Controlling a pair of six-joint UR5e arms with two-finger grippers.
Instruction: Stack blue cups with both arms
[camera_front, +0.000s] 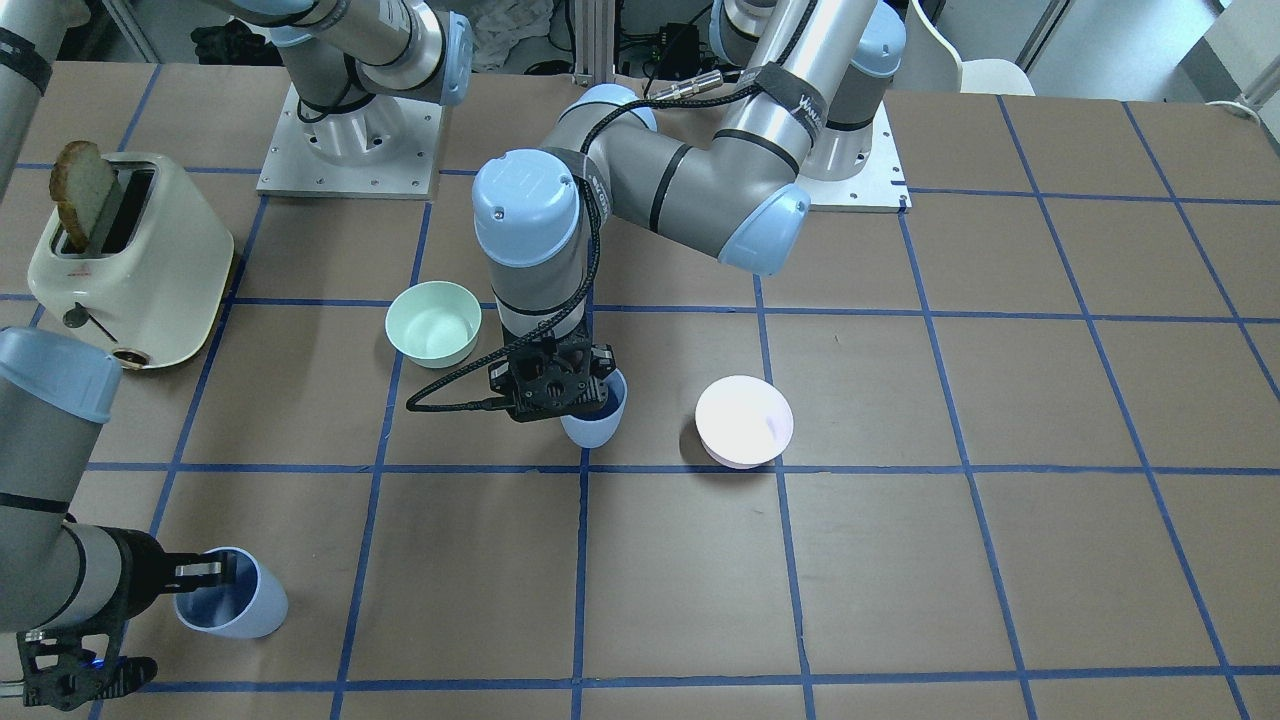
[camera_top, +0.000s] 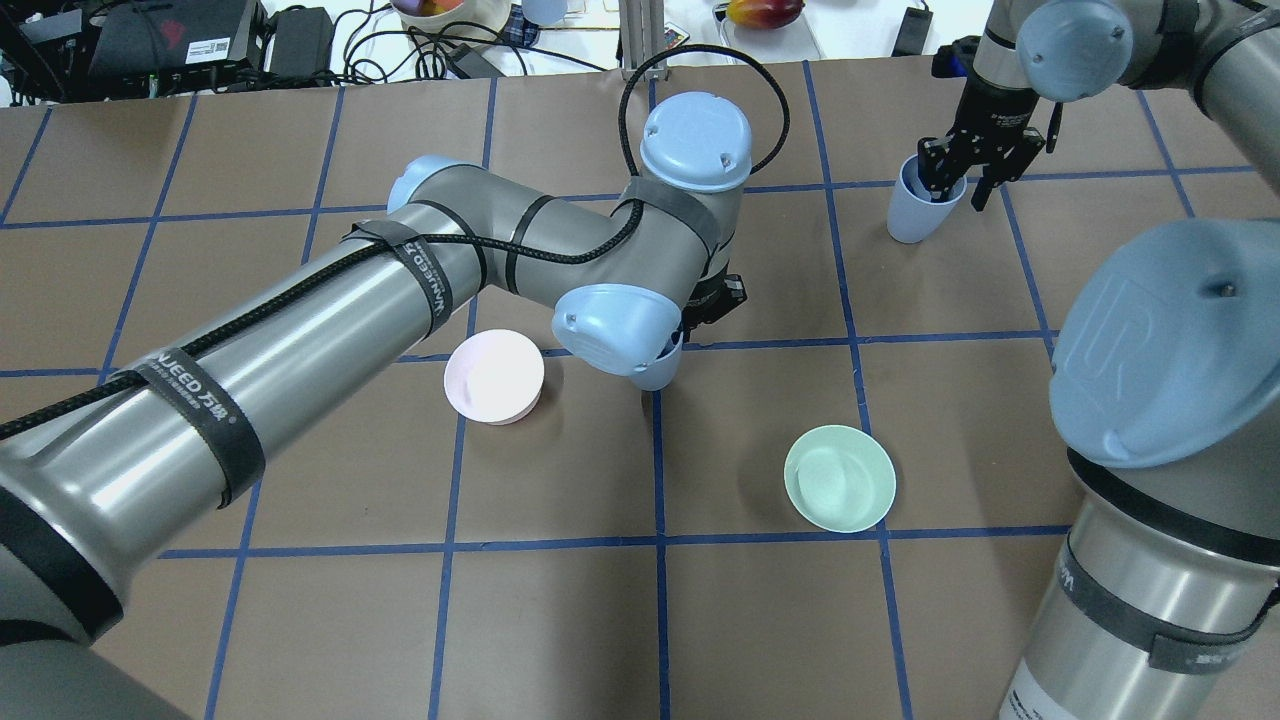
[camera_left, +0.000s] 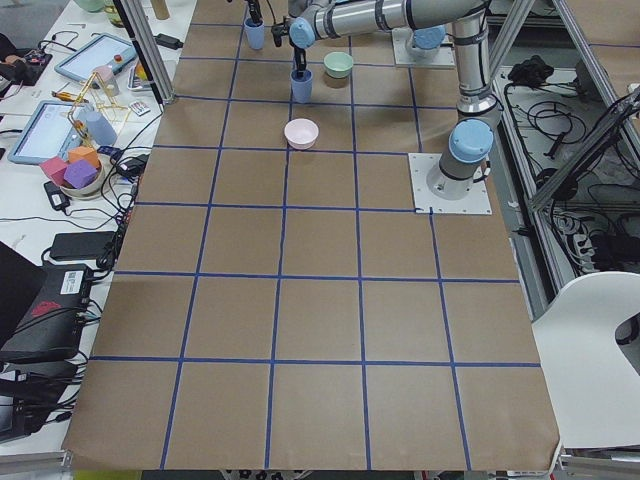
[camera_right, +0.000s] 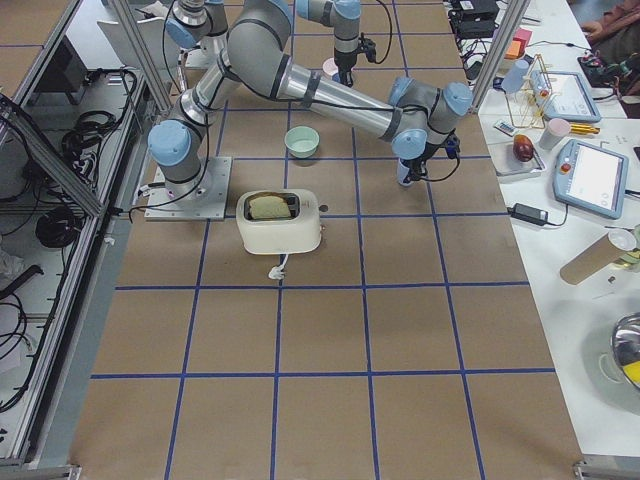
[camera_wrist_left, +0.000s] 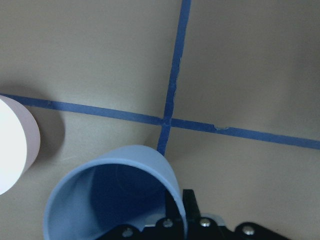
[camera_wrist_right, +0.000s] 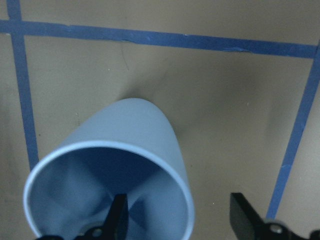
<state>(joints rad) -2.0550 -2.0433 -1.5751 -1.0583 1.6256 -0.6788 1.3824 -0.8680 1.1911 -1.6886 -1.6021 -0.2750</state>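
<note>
**Operator:** Where do my claws stand?

**Spotter:** Your left claw (camera_front: 590, 386) looks clamped on the wall of the left cup (camera_wrist_left: 115, 195). One finger is pressed against the outside of the rim, and the other is lost in the dark inside. I can't tell whether that cup is off the table (camera_front: 900, 560). Your right claw (camera_wrist_right: 182, 222) is spread. One finger is inside the right cup (camera_wrist_right: 130, 130) and the other stands outside with a clear gap to the wall, so nothing is gripped there.

**Operator:** What's around them?

**Spotter:** The pink bowl (camera_wrist_left: 12, 145) sits just beside your left claw, on its left. The green bowl (camera_top: 840, 478) lies to its right, nearer the robot's base. The right cup is well apart from the left claw, out toward the table's far side. The toaster (camera_front: 130, 260) sits base-ward of your right claw.

**Operator:** Which step am I on?

**Spotter:** Picking up, I'd say. One cup is held, the other is only straddled, and nothing is stacked. Next you'd squeeze the right fingers onto that wall and raise one cup. Then carry it over the other's mouth and lower it in straight, because a tilt could catch the rim.
</note>
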